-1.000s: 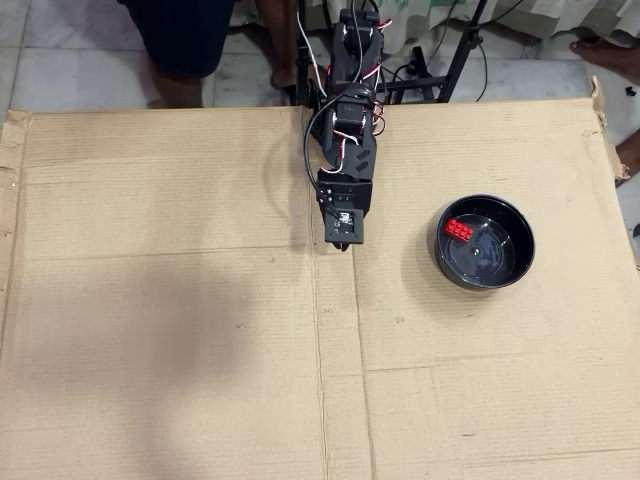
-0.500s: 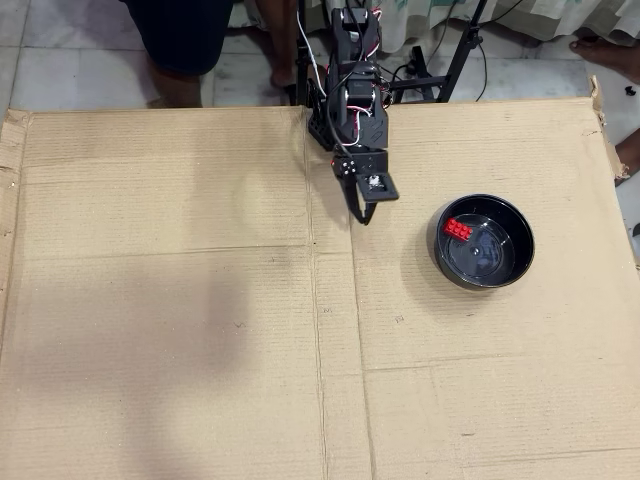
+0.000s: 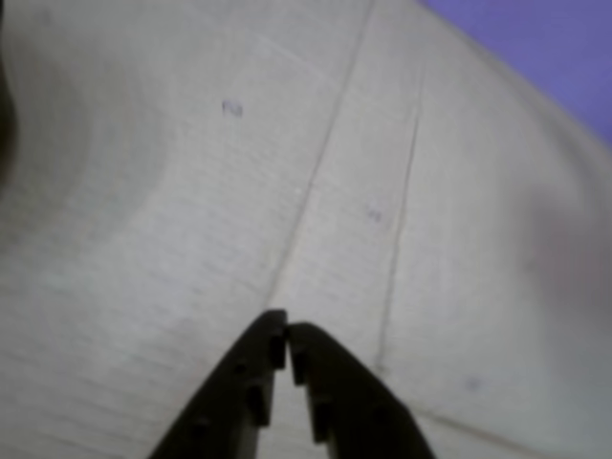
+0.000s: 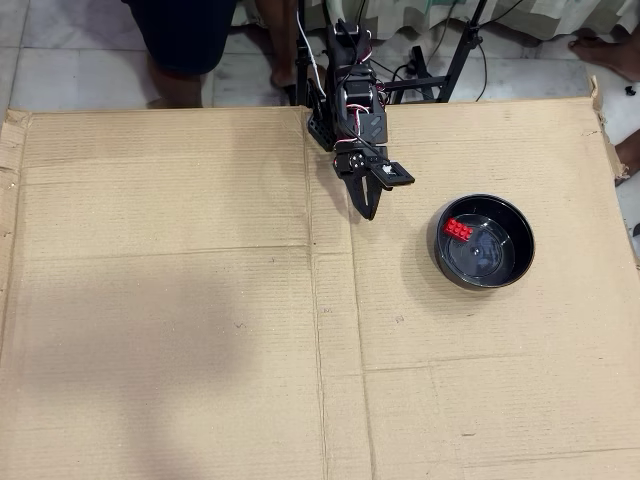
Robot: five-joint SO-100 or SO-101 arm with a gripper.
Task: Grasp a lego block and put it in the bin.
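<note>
The gripper (image 3: 287,330) is seen with its two black fingers brought together at the tips, and nothing is held between them; in the overhead view it (image 4: 369,212) hangs over bare cardboard near the top middle, pointing down the picture. No readable writing or brand is found: only two small faint dark marks are made out on the cardboard in the wrist view, too blurred to be read.

A large sheet of cardboard (image 4: 180,330), creased by fold lines, is spread under everything. Tiled floor (image 4: 60,60) and a person's legs (image 4: 185,45) are seen beyond its top edge. The black bowl (image 4: 440,250) is set on the cardboard to the right of the gripper, well apart from it. The red brick (image 4: 459,228) is lying inside the bowl, at its upper left.
</note>
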